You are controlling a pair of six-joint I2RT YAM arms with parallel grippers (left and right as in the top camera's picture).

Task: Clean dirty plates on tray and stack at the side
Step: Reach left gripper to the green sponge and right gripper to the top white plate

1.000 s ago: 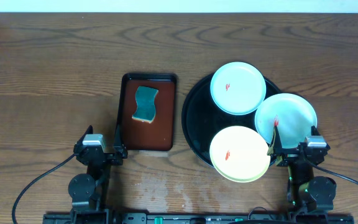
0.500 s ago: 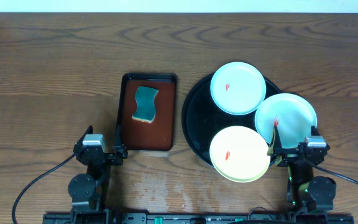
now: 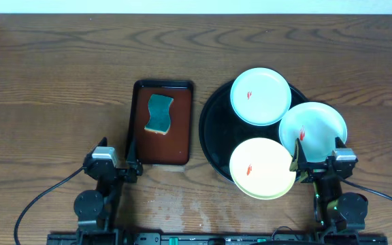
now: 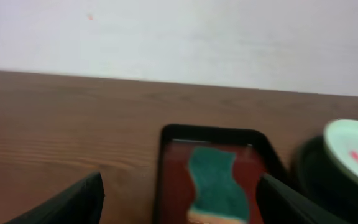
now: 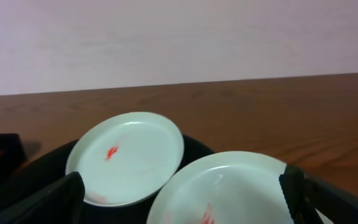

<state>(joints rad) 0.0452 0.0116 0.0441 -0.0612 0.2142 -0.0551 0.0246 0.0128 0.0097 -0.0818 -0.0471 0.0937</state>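
Plainly, nothing is held at this moment. The left gripper (image 3: 112, 168) rests at the near edge of the dark brown wood-grain tabletop (image 3: 46, 82) with its two fingers spread wide and nothing between them. The right gripper (image 3: 322, 168) is likewise spread and empty.

All three plates lie on the large round black tray (image 3: 213, 129) at right. One pale mint-white plate (image 3: 260, 96) is at the far side, a second mint-white plate (image 3: 313, 129) at the right, and a pale yellow plate (image 3: 262, 168) nearest. Each carries a small red smear. No plate is yet on the bare wood beside the tray.

The wavy teal sponge (image 3: 159, 113) lies in the far half of the smaller reddish-brown rectangular tray (image 3: 133, 122), left of the black one.

The coming move likely turns on that sponge. It lies ahead of the left gripper and a little to its right, its long axis running near to far, roughly in line with the reach. The spread fingers would therefore close across its narrow width. The left arm is clearly the nearer one. The right gripper sits at the black tray's near right rim, just beside the yellow plate and the second mint-white plate.
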